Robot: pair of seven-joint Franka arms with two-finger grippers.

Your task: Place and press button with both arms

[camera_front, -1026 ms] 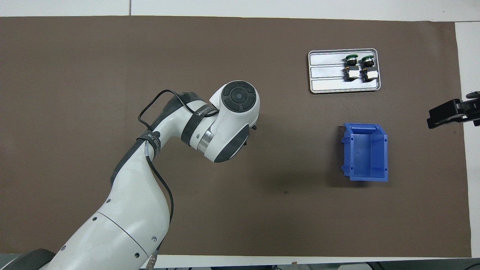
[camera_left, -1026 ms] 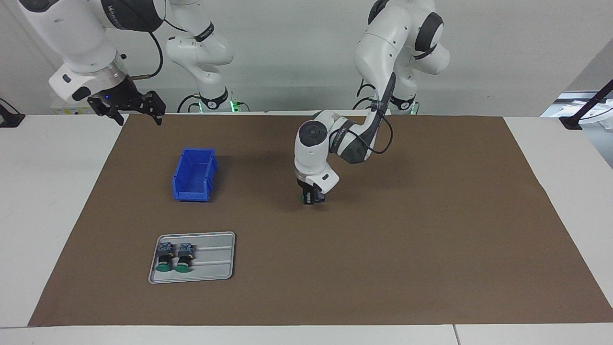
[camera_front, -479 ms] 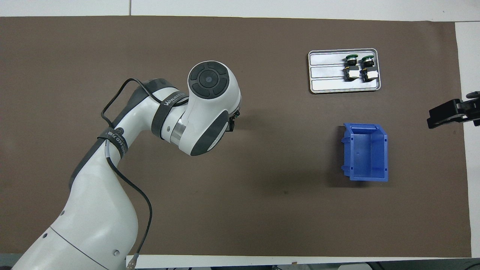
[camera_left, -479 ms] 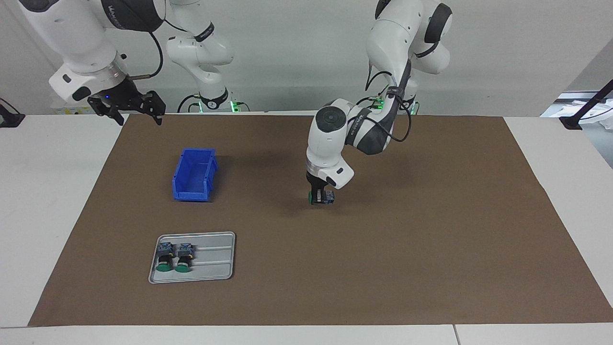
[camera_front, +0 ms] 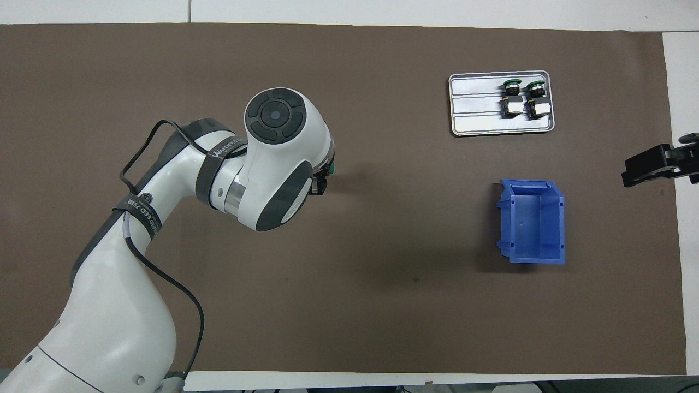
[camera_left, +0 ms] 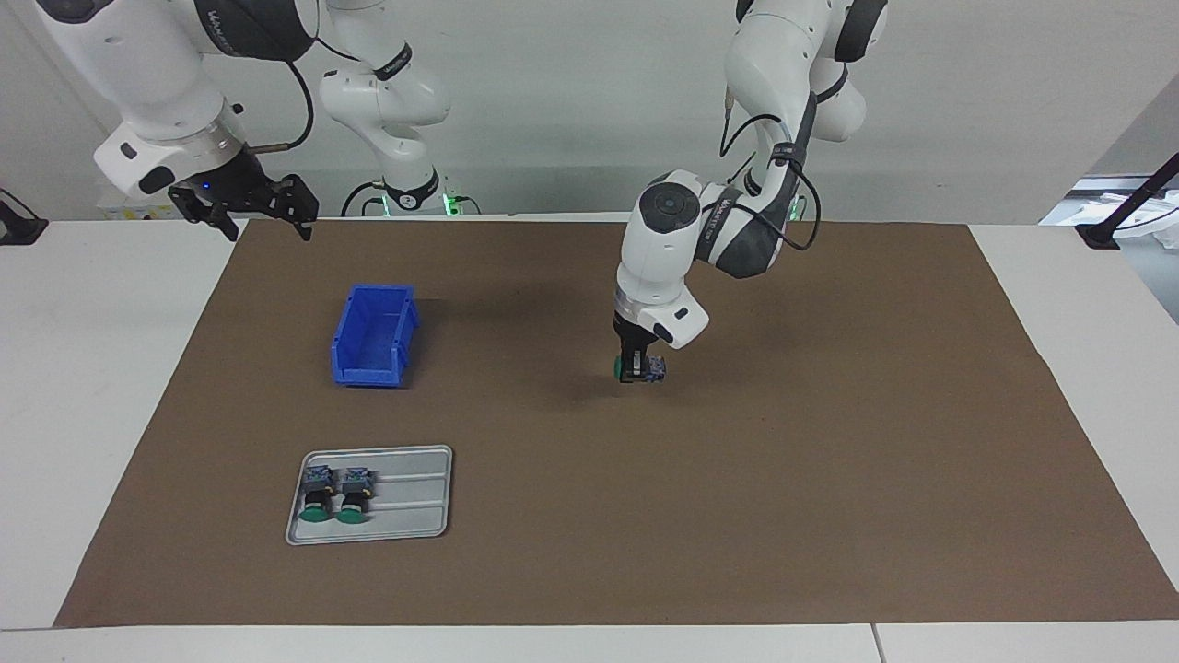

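Note:
My left gripper (camera_left: pixel 637 369) points down and is shut on a button (camera_left: pixel 645 368) with a green cap and blue-grey base, held on its side above the middle of the brown mat. In the overhead view the left gripper (camera_front: pixel 323 177) is mostly hidden under the wrist, and only a green edge of the button (camera_front: pixel 333 168) shows. Two more buttons (camera_left: pixel 333 493) lie on the grey tray (camera_left: pixel 414 497), also seen from overhead (camera_front: pixel 523 99). My right gripper (camera_left: pixel 247 210) waits raised over the mat's edge at the right arm's end, also in the overhead view (camera_front: pixel 658 164).
A blue bin (camera_left: pixel 373 335) (camera_front: pixel 532 221) stands open on the mat, nearer to the robots than the grey tray (camera_front: pixel 475 106); overhead it shows beside my right gripper. The brown mat (camera_left: pixel 829 460) covers most of the white table.
My left arm has carried the button toward the left arm's end of the table and lifted it slightly. The right arm has not moved.

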